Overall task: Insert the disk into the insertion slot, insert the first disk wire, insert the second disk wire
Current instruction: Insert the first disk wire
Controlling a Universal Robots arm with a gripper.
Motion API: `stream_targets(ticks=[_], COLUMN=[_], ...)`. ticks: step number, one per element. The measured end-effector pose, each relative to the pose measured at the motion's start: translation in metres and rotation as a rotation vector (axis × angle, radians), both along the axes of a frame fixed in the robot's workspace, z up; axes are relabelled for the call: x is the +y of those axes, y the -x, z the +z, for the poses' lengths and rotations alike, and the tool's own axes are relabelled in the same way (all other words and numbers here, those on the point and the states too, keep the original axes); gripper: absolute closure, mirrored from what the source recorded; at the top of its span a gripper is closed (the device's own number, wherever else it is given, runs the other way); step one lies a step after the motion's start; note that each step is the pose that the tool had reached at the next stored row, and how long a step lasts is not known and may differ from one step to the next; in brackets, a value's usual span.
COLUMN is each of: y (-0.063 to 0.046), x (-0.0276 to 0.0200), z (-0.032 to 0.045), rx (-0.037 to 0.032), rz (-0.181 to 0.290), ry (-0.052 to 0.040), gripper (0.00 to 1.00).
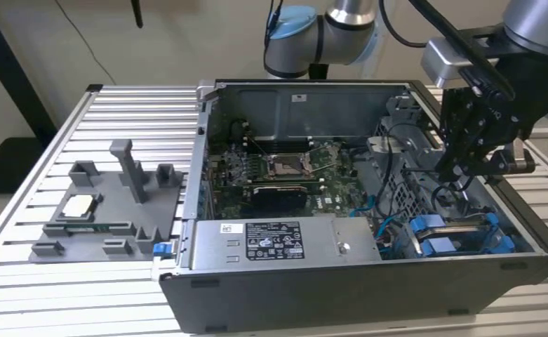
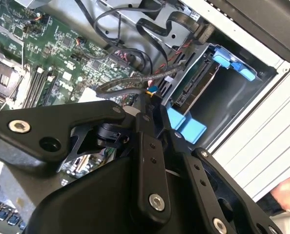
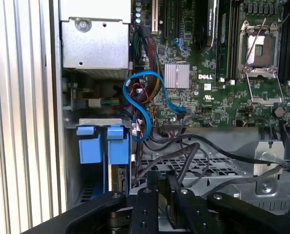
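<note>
The disk (image 2: 197, 84) sits in the insertion slot (image 2: 242, 95) at the open computer case's corner, edge-on, with its blue carrier tabs (image 3: 116, 145) sticking out. The exterior view has the blue carrier (image 1: 439, 246) at the case's front right. My gripper (image 1: 458, 172) hangs over the case just behind that bay. In the second wrist view the black fingers nearly meet, so the gripper (image 2: 150, 100) is shut on the plug end of a black disk wire (image 2: 130, 80). That wire (image 3: 184, 156) loops away from the gripper (image 3: 165, 184) across the perforated metal cage.
The motherboard (image 1: 283, 172) fills the case's middle, and the silver power supply (image 1: 274, 242) lies along its front. A blue data cable (image 3: 135, 105) curls beside the bay. A grey parts fixture (image 1: 105, 210) stands on the slatted table (image 1: 30, 295) at the exterior view's left.
</note>
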State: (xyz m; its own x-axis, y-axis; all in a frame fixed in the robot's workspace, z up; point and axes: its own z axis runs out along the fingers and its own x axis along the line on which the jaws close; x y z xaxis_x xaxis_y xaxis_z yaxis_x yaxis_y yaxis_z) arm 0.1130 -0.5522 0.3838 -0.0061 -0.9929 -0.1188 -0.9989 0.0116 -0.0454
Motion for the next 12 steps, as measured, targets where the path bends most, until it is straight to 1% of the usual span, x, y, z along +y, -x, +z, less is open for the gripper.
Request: stream_targets(ticks=[3, 8, 12], y=[-0.0008, -0.0027, -0.0044], x=[-0.0018, -0.0067, -0.0086], z=[-0.0009, -0.0031, -0.0051], rx=[0.0006, 0.0024, 0.0053], rz=[0.000, 0.000, 0.000], ry=[0.0001, 0.0001, 0.0021], gripper=[0.81, 0.81, 0.81])
